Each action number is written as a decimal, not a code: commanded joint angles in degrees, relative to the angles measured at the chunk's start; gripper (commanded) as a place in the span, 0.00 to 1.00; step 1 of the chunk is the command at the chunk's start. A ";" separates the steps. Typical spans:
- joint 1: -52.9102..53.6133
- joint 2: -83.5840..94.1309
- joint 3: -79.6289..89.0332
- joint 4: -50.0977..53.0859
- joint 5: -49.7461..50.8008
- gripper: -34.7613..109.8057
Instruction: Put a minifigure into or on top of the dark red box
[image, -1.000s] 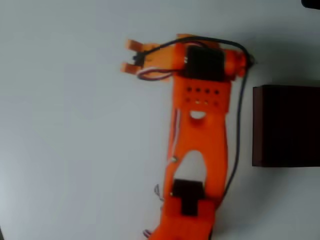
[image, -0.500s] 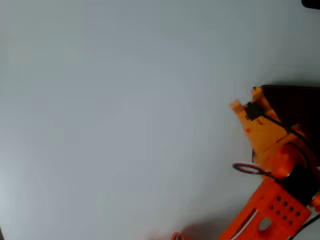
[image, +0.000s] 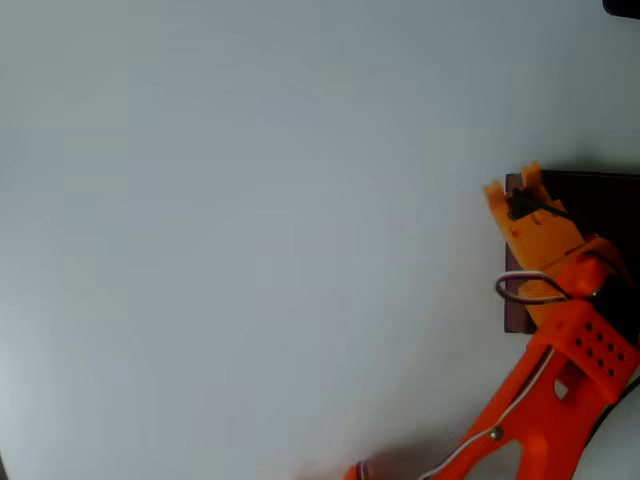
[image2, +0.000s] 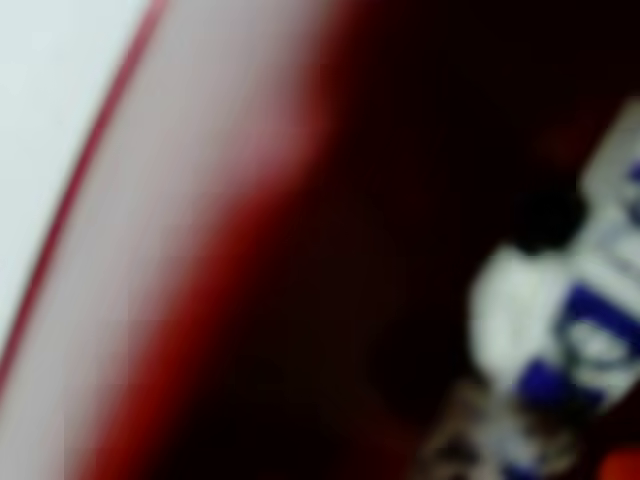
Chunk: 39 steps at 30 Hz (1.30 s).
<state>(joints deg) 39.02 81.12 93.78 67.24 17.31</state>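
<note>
Item: figure (image2: 560, 330), hanging over the box (image: 600, 195) interior, apparently in my end effector (image: 510, 190); grip state unclear. Carrying is looking done; I am judging release remaining. Tabletop (image: 250, 230) underlying.

The table (image: 250, 220) is plain pale grey-white. The arm (image: 560, 400) and its tool (image: 512, 190) are bright orange with black parts. The dark red box (image: 518, 310) has maroon walls and a near-black inside. The blurred minifigure (image2: 570, 340) is white with blue marks.
</note>
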 joint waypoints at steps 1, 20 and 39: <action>-0.18 5.27 0.18 0.79 0.53 0.34; -44.65 90.70 43.95 10.02 -10.37 0.24; -79.19 114.17 69.87 14.59 -19.42 0.24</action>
<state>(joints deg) -37.79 194.24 161.54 81.47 -1.23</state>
